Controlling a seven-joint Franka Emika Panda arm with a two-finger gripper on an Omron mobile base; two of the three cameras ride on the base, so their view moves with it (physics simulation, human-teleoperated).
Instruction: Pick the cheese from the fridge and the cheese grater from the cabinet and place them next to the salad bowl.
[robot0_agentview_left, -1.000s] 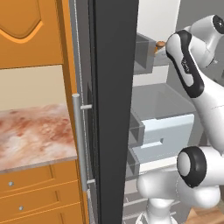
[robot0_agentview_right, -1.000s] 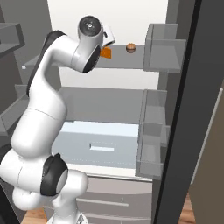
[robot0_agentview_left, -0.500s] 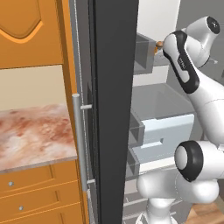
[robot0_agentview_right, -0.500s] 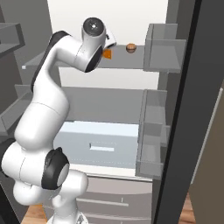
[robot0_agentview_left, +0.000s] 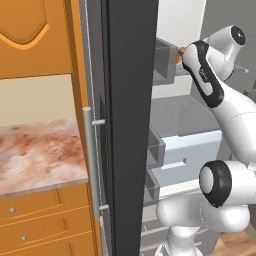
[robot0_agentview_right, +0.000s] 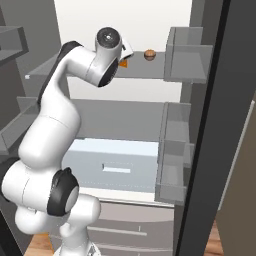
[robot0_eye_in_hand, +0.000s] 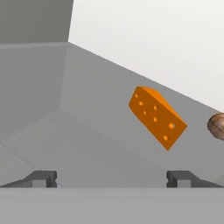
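Orange wood is seen at the far left of the left base view: the cabinet (robot0_agentview_left: 30, 35) with its arched-panel door above, and drawers (robot0_agentview_left: 45, 220) with round knobs below a marbled surface (robot0_agentview_left: 35, 155). Just to the right of these stands the dark grey open door of the fridge (robot0_agentview_left: 130, 125), with its long silver bar handle (robot0_agentview_left: 90, 165) on the outer face. Further right, the pale grey interior is shown, with a light drawer low down and door bins at the side. The white arm is raised toward an upper shelf (robot0_agentview_right: 145, 72).

In the hand view, the hand (robot0_eye_in_hand: 111, 178) is seen released, its two dark fingertips (robot0_eye_in_hand: 41, 178) set wide apart with nothing between them. The cheese (robot0_eye_in_hand: 156, 117), an orange wedge with small holes, rests on the grey shelf ahead of the hand, nearer the right fingertip, and is not touched. A small brown round object (robot0_eye_in_hand: 217, 126) lies just beside the cheese, at the right edge.

In the right base view, a sliver of the cheese (robot0_agentview_right: 123, 63) shows past the wrist, and the brown object (robot0_agentview_right: 149, 54) sits to its right on the same shelf.
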